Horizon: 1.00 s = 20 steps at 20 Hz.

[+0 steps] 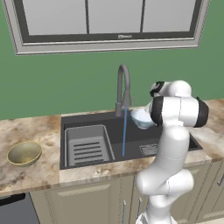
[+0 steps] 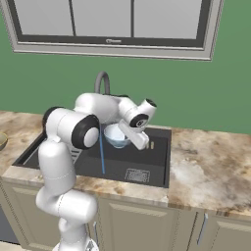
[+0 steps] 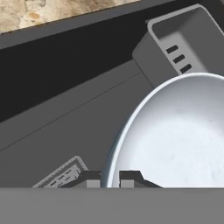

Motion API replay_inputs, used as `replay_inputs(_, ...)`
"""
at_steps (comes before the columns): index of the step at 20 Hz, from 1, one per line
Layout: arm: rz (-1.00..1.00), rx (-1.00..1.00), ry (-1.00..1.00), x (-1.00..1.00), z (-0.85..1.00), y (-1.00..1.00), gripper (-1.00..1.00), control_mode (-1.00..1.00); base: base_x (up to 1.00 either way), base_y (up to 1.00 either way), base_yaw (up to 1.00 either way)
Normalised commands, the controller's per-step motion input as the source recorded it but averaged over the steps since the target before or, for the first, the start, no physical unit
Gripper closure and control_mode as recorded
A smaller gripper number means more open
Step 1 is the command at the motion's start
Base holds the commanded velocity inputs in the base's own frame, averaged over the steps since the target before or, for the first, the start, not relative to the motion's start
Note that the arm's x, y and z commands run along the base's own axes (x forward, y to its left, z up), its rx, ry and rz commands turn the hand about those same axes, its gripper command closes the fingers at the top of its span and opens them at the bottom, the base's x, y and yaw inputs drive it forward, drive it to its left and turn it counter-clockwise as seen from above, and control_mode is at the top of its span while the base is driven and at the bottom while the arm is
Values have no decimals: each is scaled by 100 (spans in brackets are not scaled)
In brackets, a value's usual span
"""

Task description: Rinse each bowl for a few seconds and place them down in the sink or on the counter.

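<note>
Over the dark sink (image 1: 83, 120), the gripper (image 3: 110, 178) holds the pale blue-white bowl (image 2: 116, 135) by its rim, fingers clamped on the edge, just beside the thin blue stream falling from the tall grey faucet (image 1: 123, 85). The olive-gold bowl (image 1: 24, 153) sits on the speckled counter (image 1: 30, 175) left of the basin. A grey ribbed rack (image 1: 86, 146) fills the sink's left side. Small writing on the window frame (image 1: 124, 36) is too blurred to read.
</note>
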Motion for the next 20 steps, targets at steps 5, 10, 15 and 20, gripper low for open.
replay_inputs(5,-2,0,1,0,21,-35,100,-100,0,0,0)
replay_inputs(10,-8,0,5,0,23,-27,100,-100,0,0,0)
replay_inputs(15,-14,-1,1,0,19,-25,100,-100,0,0,0)
replay_inputs(20,-19,0,0,0,14,-23,100,-100,0,0,0)
